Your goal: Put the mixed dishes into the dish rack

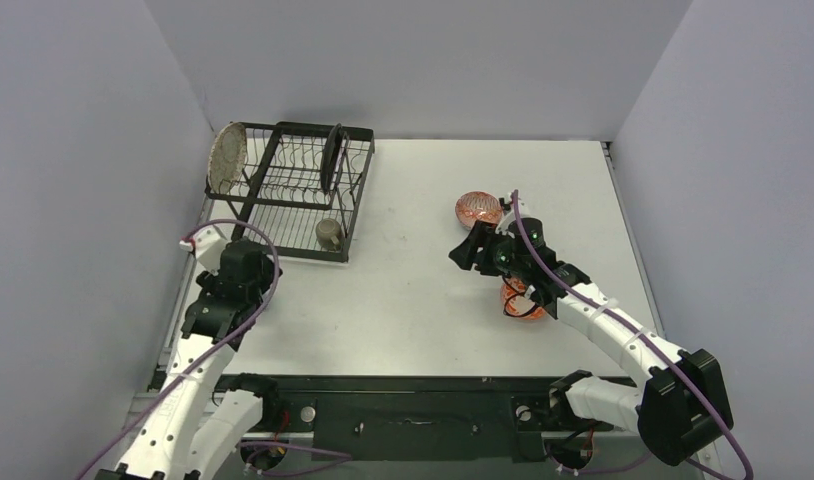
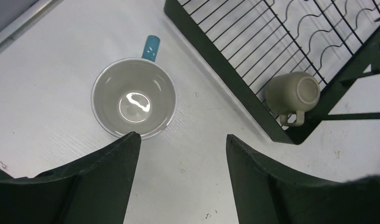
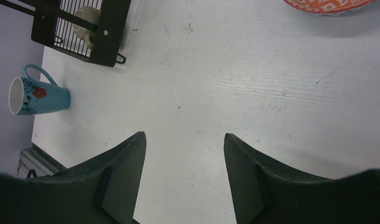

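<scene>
While the left jaws hang apart and empty, the light-blue mug stands on the surface just past one fingertip, beside the dish rack; the right jaws, likewise apart, hover short of a patterned bowl.

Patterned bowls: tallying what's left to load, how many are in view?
2. The far bowl sits on the table beyond the right arm; the near bowl is partly hidden under that arm.

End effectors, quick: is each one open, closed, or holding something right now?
Left end effector: open, holding nothing; the light-blue mug sits just ahead of it.
Right end effector: open, holding nothing.
</scene>
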Robot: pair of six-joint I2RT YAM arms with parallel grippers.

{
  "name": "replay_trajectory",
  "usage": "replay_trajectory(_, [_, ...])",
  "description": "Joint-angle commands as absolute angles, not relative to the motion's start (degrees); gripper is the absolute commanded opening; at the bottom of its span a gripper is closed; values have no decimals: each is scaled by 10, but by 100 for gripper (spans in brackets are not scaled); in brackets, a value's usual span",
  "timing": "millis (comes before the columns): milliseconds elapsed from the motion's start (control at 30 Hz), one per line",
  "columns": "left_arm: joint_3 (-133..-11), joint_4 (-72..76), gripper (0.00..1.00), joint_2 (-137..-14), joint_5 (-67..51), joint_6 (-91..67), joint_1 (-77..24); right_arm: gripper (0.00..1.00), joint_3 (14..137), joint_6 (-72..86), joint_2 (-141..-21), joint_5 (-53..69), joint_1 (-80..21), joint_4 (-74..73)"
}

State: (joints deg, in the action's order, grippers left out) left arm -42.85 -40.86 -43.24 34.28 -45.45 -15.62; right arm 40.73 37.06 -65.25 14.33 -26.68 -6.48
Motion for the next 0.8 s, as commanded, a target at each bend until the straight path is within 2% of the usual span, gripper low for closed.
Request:
replay_trajectory(0, [-418, -362, 64, -431, 246, -456, -64, 58, 416, 369, -645, 134, -268, -50])
replay_trajectory(200, [-410, -323, 60, -430, 252, -413, -39, 57, 411, 367, -644, 134, -268, -50])
replay_trajectory(333, [-405, -299, 50, -456, 251, -416, -29, 57, 412, 367, -647, 136, -268, -50])
replay_trajectory(467, [-403, -275, 45, -486, 245, -430, -20, 57, 413, 365, -644, 137, -266, -51])
replay_trajectory(767, [-366, -225, 44, -564, 173, -455, 41, 57, 400, 363, -630, 139, -257, -55])
